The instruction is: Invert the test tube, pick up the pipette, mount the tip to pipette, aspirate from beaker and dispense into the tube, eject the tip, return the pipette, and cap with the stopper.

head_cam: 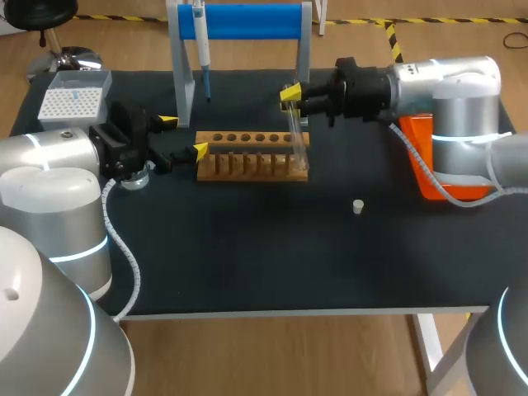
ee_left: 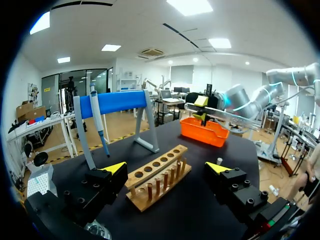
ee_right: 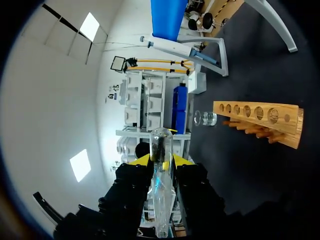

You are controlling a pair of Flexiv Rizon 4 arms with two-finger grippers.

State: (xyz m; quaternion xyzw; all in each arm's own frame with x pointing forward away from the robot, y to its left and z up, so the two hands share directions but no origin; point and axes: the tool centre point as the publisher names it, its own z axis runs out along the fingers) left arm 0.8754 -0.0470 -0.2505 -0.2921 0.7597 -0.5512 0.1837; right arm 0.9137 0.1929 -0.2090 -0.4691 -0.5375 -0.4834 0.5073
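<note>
Over right end of rack [head_cam: 252, 157] | clear glass test tube [head_cam: 298, 140], tilted; right tool [head_cam: 290, 93] pinching it | left tool [head_cam: 183, 136] spread

Wood rack [head_cam: 247, 140], row of holes on top: just ahead of L claw [head_cam: 183, 136], far end under R claw [head_cam: 290, 97]. Blue-bar stand w/ grey legs [head_cam: 247, 21]: left of rack from L claw, beside R claw. Orange bin [head_cam: 415, 128]: behind R claw, well ahead of L claw past rack. All on black tabletop [head_cam: 247, 256].
</note>
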